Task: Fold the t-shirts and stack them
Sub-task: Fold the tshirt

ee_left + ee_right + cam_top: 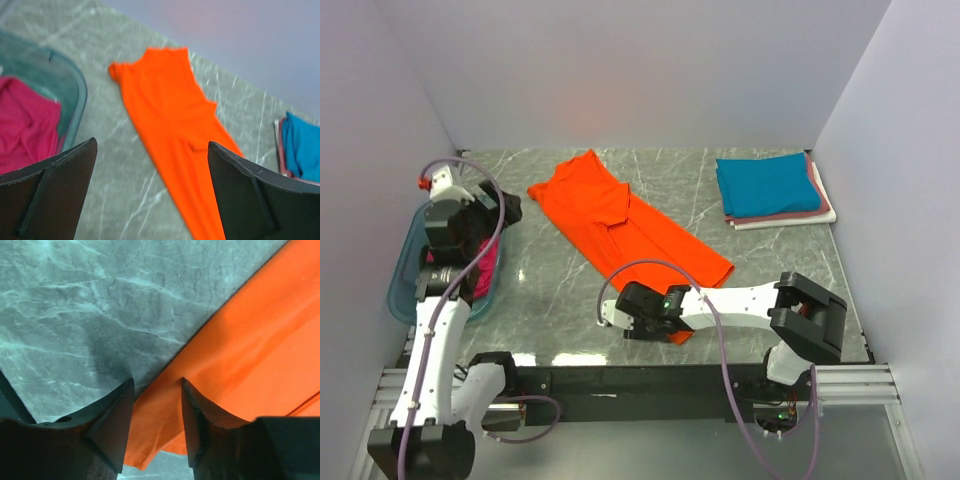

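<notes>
A bright orange t-shirt point(620, 225), folded into a long strip, lies diagonally across the marble table point(550, 290). It also shows in the left wrist view point(170, 115) and the right wrist view point(250, 350). My right gripper point(611, 312) sits low at the shirt's near hem. Its jaws point(157, 381) are partly open with the shirt's edge between them. My left gripper point(508, 208) is wide open and empty point(151, 142), raised over the table's left side. A folded teal shirt point(767, 183) tops a stack of pink point(790, 213) and white shirts at the back right.
A translucent blue tub point(405, 280) at the left edge holds a magenta shirt point(485, 265), also seen in the left wrist view point(25, 125). White walls enclose the table on three sides. The arm bases sit on the rail along the near edge.
</notes>
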You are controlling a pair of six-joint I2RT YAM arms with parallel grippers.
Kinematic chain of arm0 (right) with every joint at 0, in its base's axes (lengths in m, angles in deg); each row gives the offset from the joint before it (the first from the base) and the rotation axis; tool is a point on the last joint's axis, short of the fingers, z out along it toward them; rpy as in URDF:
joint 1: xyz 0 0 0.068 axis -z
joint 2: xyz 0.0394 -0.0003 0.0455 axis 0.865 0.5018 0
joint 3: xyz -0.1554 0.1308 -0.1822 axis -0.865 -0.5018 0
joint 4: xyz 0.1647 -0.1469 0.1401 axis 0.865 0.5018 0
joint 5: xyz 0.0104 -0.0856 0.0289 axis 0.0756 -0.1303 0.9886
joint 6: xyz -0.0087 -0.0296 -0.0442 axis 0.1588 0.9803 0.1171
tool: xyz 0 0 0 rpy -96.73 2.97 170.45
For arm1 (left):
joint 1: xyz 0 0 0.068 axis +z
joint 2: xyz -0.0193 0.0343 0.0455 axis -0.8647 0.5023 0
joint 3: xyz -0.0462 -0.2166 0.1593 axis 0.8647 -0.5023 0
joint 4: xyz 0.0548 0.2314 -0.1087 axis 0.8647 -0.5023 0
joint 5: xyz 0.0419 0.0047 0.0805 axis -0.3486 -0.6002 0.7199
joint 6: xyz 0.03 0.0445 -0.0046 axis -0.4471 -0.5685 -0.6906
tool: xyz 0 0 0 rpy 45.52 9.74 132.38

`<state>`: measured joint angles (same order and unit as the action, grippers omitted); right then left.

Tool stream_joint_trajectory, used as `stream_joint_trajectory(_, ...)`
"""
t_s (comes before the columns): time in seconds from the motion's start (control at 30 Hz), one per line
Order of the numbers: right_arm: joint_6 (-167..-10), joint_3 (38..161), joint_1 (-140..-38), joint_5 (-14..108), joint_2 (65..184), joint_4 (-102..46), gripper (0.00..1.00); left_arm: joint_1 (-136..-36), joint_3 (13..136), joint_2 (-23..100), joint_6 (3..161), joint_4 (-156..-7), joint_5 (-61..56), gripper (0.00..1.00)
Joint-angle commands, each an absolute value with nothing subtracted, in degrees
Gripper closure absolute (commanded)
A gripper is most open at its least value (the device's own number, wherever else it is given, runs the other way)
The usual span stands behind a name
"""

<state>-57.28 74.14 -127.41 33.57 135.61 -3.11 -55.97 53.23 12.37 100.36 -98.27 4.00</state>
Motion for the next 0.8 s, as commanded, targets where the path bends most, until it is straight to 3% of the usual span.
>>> stream_joint_trajectory(0.0, -59.4, 74.3, -128.0, 30.6, 138.5, -2.5, 0.52, -56.0, 50.6, 8.7, 101.7, -100.5, 0.4, 0.03)
stream_joint_trajectory(0.2, -59.7, 75.6, -128.2, 30.1, 140.1, 0.6, 0.71, -56.0, 50.0, 1.0, 101.0, -105.9, -0.7, 0.03)
stream_joint_trajectory(0.33, -60.3, 76.6, -128.7, 31.3, 140.6, 2.2, 1.00, -56.1, 48.0, -1.2, 100.3, -108.6, -2.5, 0.03)
stream_joint_trajectory(0.57, -59.9, 81.6, -130.5, 35.8, 141.9, 2.8, 1.00, -56.1, 46.9, -5.8, 100.2, -111.5, -5.4, 0.03)
stream_joint_trajectory(0.77, -61.3, 94.7, -135.6, 41.8, 148.9, 6.2, 1.00, -56.0, 49.4, -6.7, 100.8, -115.5, -7.0, 0.03)
